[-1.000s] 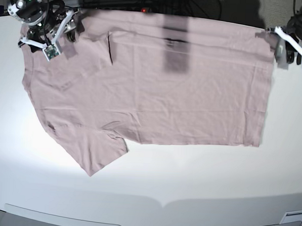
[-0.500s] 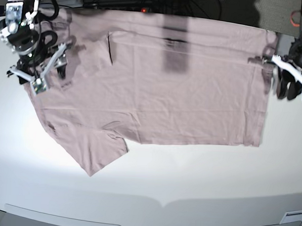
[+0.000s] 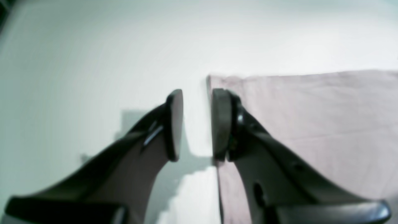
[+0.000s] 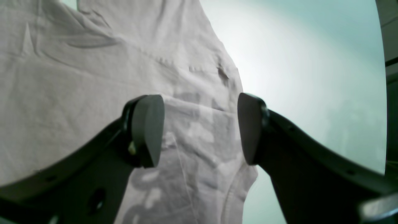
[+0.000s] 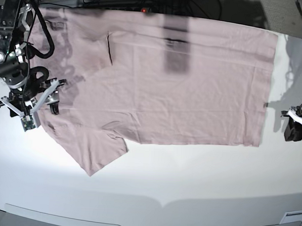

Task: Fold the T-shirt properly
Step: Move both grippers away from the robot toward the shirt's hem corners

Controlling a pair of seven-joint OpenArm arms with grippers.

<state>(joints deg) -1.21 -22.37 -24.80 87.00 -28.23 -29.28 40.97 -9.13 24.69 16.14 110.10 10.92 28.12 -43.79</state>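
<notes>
Left fingers point(image 3: 196, 124) parted beside T-shirt point(image 5: 167, 83) corner; right fingers point(image 4: 200, 130) spread above shoulder.

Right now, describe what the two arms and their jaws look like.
Both arms are dark, jointed units with silver-grey housings and black cables looped alongside. The right gripper has white brackets ending in glossy black curved jaws with flat, rounded grey pads. The left gripper has the same white bracket and black jaws; its pads look black. No markings can be made out.

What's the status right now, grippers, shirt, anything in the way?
Right gripper open above the T-shirt at its sleeve end, empty. Left gripper part open at the hem corner, gripping nothing. T-shirt flat on the white table, its far side folded in. Nothing in the way.
</notes>
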